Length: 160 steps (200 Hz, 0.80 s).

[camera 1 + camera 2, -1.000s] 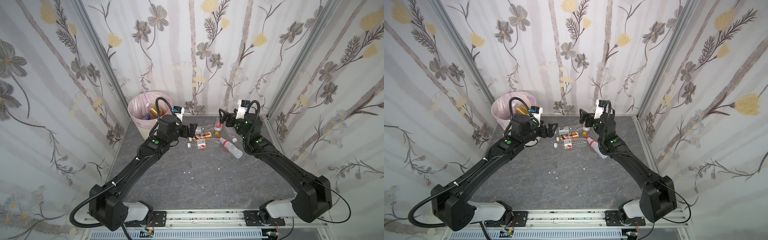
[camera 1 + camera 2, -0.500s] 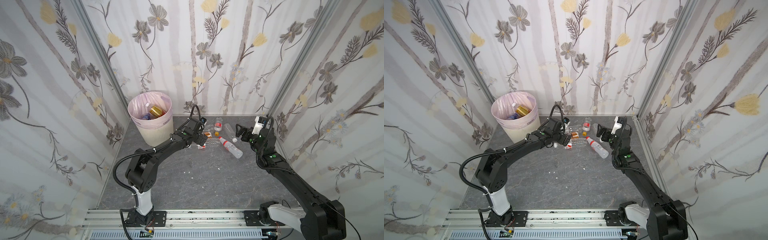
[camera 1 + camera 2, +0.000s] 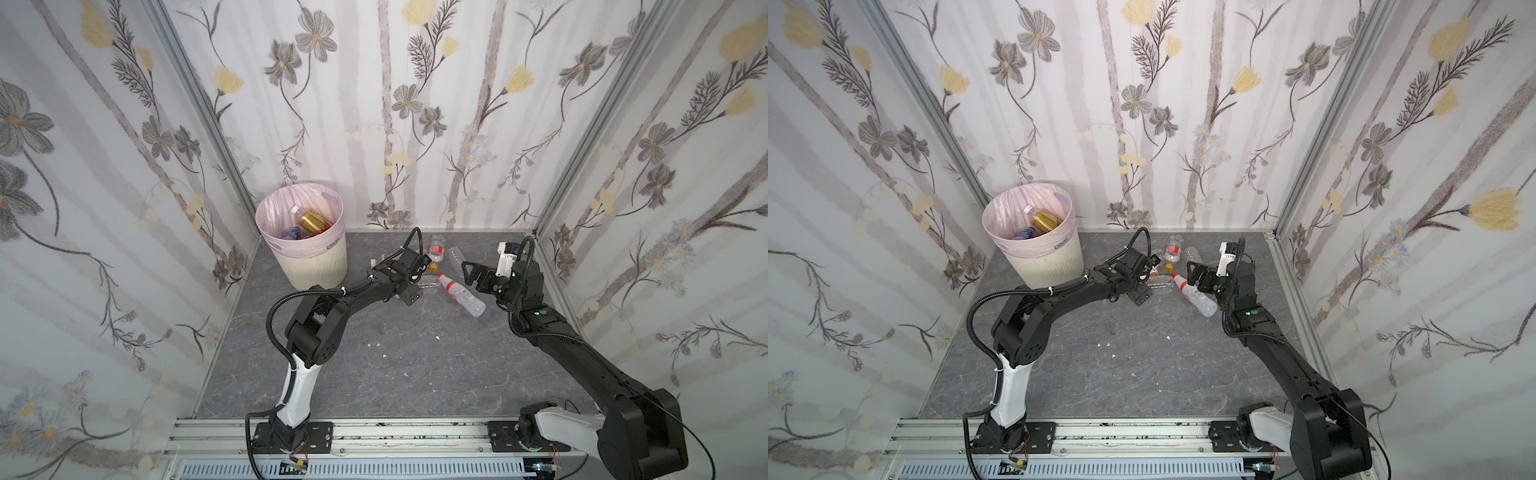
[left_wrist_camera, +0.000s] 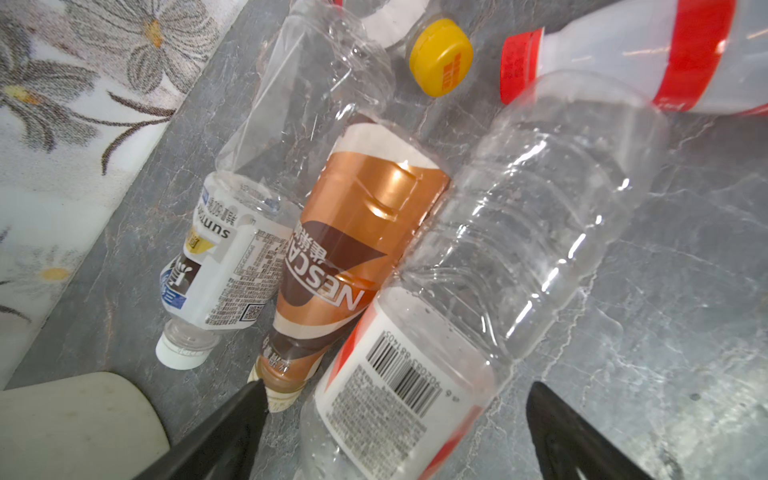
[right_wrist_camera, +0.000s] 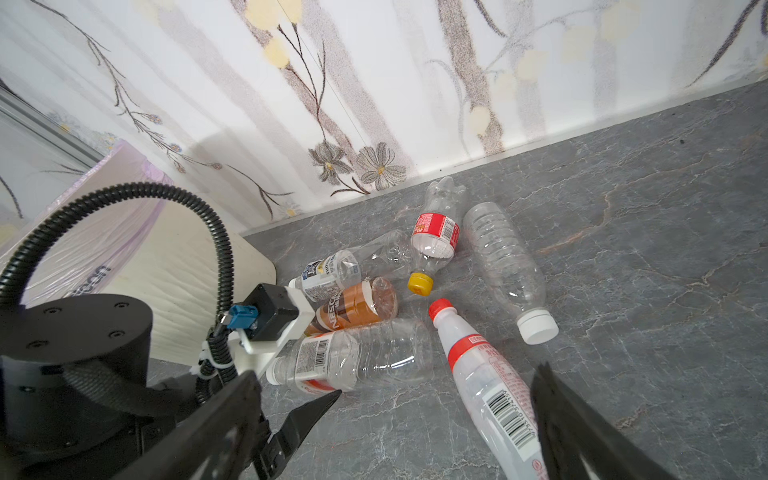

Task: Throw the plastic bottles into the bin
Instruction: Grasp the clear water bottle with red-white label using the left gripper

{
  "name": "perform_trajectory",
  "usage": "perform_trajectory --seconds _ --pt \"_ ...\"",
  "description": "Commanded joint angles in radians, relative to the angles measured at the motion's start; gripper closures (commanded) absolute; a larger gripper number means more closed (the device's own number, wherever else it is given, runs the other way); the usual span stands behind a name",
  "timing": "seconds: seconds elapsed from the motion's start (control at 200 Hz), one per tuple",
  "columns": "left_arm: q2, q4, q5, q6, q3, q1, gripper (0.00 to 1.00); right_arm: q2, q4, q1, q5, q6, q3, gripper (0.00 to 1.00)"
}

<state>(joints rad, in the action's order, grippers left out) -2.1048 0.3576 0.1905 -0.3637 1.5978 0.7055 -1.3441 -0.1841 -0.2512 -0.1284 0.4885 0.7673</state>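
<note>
I'm counting one bin with at least three plastic bottles showing inside, and six more lying on the floor just beside it. The left gripper is hanging wide open, straddling the clear barcode bottle and gripping nothing. The right gripper, equally wide, is hovering empty over the red-capped white bottle.

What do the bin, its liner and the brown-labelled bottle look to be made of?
The bin: matte cream plastic, seemingly rigid, with fine vertical ribs. Its liner: thin translucent pink-lilac film, wrinkled and folded over the rim. The brown-labelled bottle: thin, clear-looking plastic under a shiny copper-brown sleeve, visibly dented.
</note>
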Motion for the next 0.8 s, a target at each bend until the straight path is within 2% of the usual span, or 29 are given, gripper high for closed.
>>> perform_trajectory --seconds 0.0,0.48,0.794 --pt "-0.023 0.02 0.034 -0.043 0.019 0.001 0.02 0.003 -0.022 0.001 -0.014 0.01 -0.002 0.0" --pt "-0.016 0.027 0.005 0.0 -0.037 0.018 0.17 0.003 -0.046 0.02 0.006 0.027 -0.006 0.0" --pt "0.022 0.03 -0.02 0.024 -0.091 0.033 0.2 0.009 -0.058 0.029 0.007 0.042 -0.041 0.0"
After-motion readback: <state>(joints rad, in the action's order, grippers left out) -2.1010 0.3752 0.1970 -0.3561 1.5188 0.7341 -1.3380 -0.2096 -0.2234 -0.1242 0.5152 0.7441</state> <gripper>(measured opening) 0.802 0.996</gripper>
